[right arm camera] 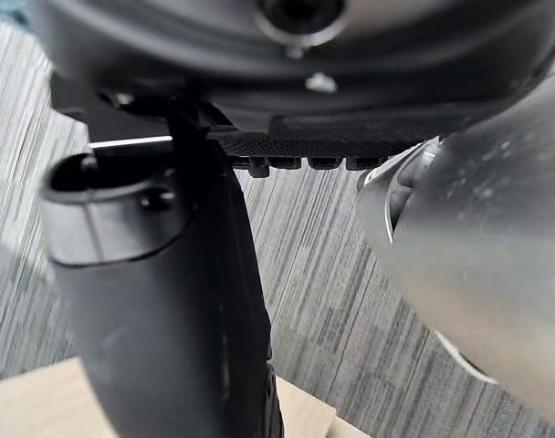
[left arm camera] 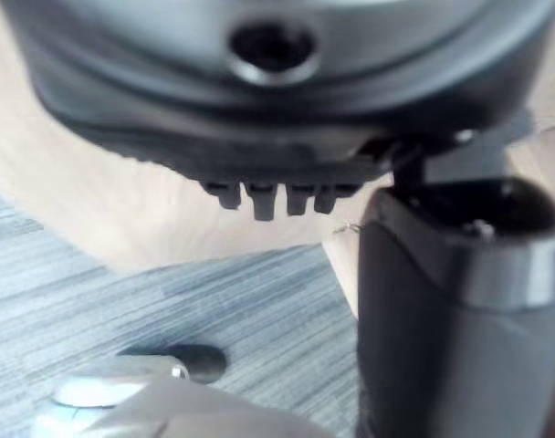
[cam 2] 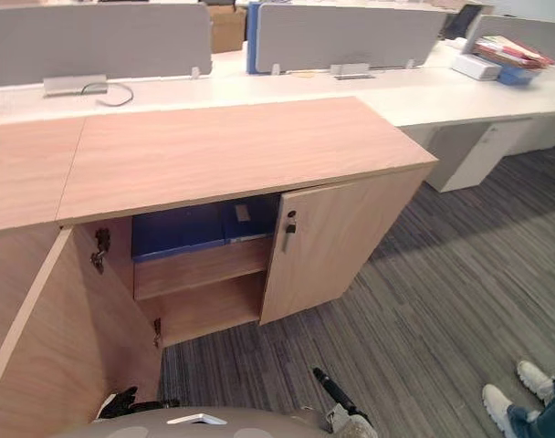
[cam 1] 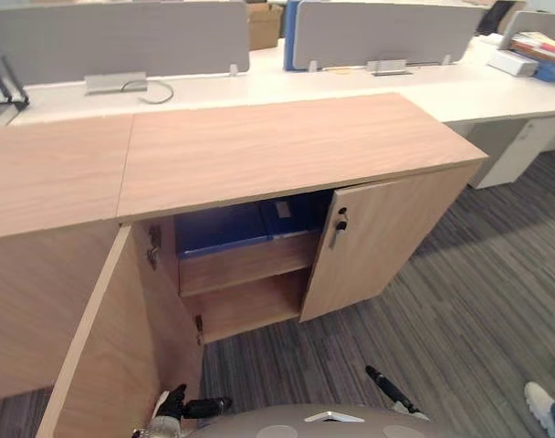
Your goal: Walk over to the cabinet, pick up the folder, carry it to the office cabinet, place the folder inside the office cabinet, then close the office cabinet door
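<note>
The blue folder lies flat on the top shelf inside the office cabinet, pushed in under the cabinet's wooden top. So I think the putting-in step is done and the step in hand is closing the cabinet. The left door swings far out toward the robot, and the right door is shut, with its dark handle facing out. The left hand hangs low, just beside the inner face of the left door and near the door's bottom. Its fingers look straight and loose, and it holds nothing. The right hand hangs low over the grey floor, well apart from the right door. Its fingers look loose too, and it is empty. The folder is up and away from both hands, deep in the cabinet, so neither hand is near it. Next, I think the left hand must get behind the outer side of the left door and push it shut. The right door should need no push. The folder sits far enough in that the doors should not bump it, as far as I can tell.
</note>
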Motion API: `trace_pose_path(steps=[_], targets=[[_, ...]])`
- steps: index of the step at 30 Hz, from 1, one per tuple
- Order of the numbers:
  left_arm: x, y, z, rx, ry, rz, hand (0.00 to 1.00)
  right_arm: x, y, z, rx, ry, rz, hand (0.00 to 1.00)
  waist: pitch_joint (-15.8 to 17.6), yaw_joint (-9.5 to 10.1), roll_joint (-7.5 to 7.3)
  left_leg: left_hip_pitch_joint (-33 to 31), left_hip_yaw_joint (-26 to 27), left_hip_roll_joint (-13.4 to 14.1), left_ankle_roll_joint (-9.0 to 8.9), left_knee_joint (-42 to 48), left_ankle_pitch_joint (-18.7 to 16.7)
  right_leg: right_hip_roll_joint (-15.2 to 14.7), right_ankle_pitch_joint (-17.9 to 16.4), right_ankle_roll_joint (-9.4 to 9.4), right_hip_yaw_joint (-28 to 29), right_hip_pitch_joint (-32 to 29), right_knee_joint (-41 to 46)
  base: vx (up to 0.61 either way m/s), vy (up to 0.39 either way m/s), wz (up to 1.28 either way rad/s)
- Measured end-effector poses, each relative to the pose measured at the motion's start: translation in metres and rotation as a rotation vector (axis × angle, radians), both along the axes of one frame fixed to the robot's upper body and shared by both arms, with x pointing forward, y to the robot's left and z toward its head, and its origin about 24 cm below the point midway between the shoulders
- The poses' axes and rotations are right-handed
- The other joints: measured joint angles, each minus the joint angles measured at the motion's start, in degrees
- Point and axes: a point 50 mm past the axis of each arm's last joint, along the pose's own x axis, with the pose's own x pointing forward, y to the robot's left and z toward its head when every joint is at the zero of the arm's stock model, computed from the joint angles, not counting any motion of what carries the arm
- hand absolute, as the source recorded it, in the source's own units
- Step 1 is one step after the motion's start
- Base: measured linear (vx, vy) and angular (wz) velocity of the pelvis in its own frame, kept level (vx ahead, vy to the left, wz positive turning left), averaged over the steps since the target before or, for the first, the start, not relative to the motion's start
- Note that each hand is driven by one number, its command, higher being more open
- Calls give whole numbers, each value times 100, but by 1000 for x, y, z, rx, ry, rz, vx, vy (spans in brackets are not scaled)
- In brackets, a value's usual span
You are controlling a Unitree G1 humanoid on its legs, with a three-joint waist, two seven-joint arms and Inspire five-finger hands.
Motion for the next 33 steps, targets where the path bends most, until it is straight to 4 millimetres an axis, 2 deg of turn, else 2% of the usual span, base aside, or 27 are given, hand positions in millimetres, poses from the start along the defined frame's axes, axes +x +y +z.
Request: trace_pose_path(steps=[1,2,3,4,5,6,7,8,10,11,12,14,18,21,25,28,30,31,32,33], targets=[[3,-1,0,-2,-7,-6,100,3,3,0,4,-8,15,100,24,-1,36,-17,-79,59,-14,5,-3,265,-251,20,357,1,-73,25,-149,66],[9,-3,1,-3,-14,-22,100,6,3,1,17,-27,25,100,51,-15,61,-99,-285,104,-67,46,-28,719,-616,85,873,-32,-258,3,-142,63],[10,-3,1,-4,-12,-24,100,7,4,1,22,-34,26,100,87,-32,51,-152,-412,95,-92,105,-56,891,-715,127,1094,-31,-367,1,-218,95],[14,-2,1,-3,-20,-24,100,7,6,0,34,-38,19,100,141,-67,23,-237,-663,43,-129,236,-136,1162,-816,150,1545,-31,-553,0,-263,118],[16,1,2,0,-29,1,100,3,10,-1,50,-35,3,100,155,-131,-81,-405,-930,-112,-228,450,-245,1284,-828,155,2001,-12,-745,-3,-328,126],[16,4,3,4,-34,16,100,0,13,-2,58,-29,-2,100,144,-132,-159,-500,-1044,-233,-291,588,-325,1249,-1043,255,2156,19,-767,-11,-323,119],[14,0,2,-12,-38,49,100,-6,8,-2,58,-23,-41,100,150,-103,-111,-584,-1154,-243,-335,766,-406,1274,-1170,247,1885,-33,-676,-8,-275,95],[11,-2,1,-26,-42,87,100,-9,2,-2,50,-25,-95,100,163,-72,25,-662,-1126,-176,-373,878,-398,1281,-1227,197,1607,-16,-635,1,-199,93],[5,-4,0,-46,-46,162,100,-20,-1,-3,50,-10,-133,100,128,-86,111,-808,-1049,-83,-414,891,-406,1326,-1267,145,1213,32,-665,51,-147,99],[3,-3,-1,-52,-50,204,100,-23,0,-4,55,-5,-144,100,123,-39,90,-861,-1091,-20,-495,827,-359,1349,-1271,117,1053,50,-715,112,-123,109],[-1,2,0,-60,-55,276,100,-31,3,-6,70,3,-186,100,97,42,8,-936,-1195,18,-549,747,-298,1366,-1265,108,805,110,-843,112,-69,82],[-4,5,0,-74,-64,357,100,-37,7,-7,84,11,-223,100,74,50,-55,-977,-1346,6,-622,685,-249,1358,-1263,106,588,221,-971,166,-18,72],[-29,16,-2,-73,-45,553,100,-48,21,-10,120,30,-264,100,-79,77,-374,-970,-1622,-90,-655,604,-199,1354,-1168,161,399,552,-1193,201,15,50],[-30,16,-2,-71,-46,565,100,-51,24,-10,127,40,-231,100,-117,91,-402,-912,-1809,-100,-645,609,-162,1355,-1014,129,347,712,-1254,132,86,45],[-27,16,-1,-67,-46,531,100,-46,25,-10,108,41,-100,100,-109,92,-344,-900,-2143,-156,-640,547,-15,1368,-884,113,274,824,-1253,21,96,46],[-19,15,-1,-67,-54,467,100,-40,23,-9,85,19,-23,100,-80,19,-293,-967,-2465,-181,-661,257,137,1334,-884,113,67,831,-1271,-49,75,56],[-18,14,-1,-75,-56,466,100,-36,20,-8,65,13,39,100,-58,20,-264,-1037,-2454,-164,-660,156,137,1332,-890,104,15,862,-1374,-68,67,48],[-18,14,-1,-76,-56,463,100,-33,18,-7,49,8,84,100,-47,18,-254,-1181,-2364,-208,-658,169,136,1323,-951,20,-91,862,-1484,-91,18,54],[-15,14,0,-75,-62,455,100,-31,18,-6,41,4,108,100,-21,16,-257,-1317,-2188,-218,-655,173,133,1301,-1050,-46,-252,868,-1582,-161,36,87],[-8,13,0,-81,-75,448,100,-26,15,-5,32,-10,112,100,158,-4,-342,-1514,-1667,-185,-629,507,71,1189,-1065,-91,-538,855,-1611,-172,27,92]])
